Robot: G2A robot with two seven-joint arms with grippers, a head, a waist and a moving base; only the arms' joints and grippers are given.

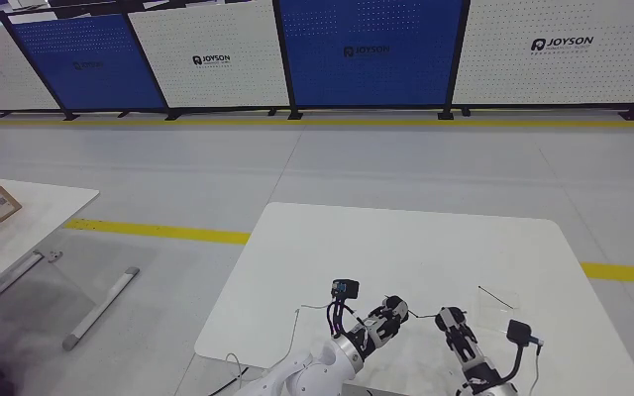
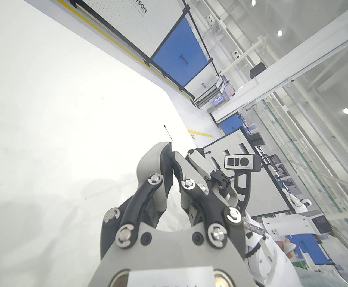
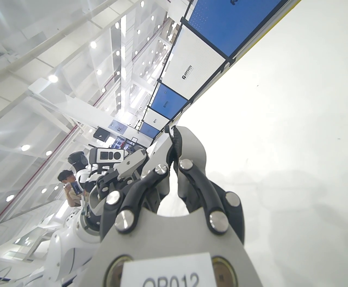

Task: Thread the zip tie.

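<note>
Print on the wall panels, top view: the left blue panel [image 1: 89,64], the left white panel [image 1: 213,54], the middle blue panel [image 1: 369,45] and the right white panel [image 1: 560,40] each carry one logo mark with a single word beside it and a finer line beneath. The print is dark and clearest on the white panels.

The same mark appears in the wrist views, on a white wall panel [image 2: 136,16], a blue wall panel [image 2: 182,57] and a white partition [image 3: 195,65].

Labels: the base of the right gripper [image 3: 174,136] carries a white sticker [image 3: 165,271] with large black letters and digits, its lower part cut off. The base of the left gripper [image 2: 172,152] carries a white tag [image 2: 171,277] whose print is cut off and unreadable.
</note>
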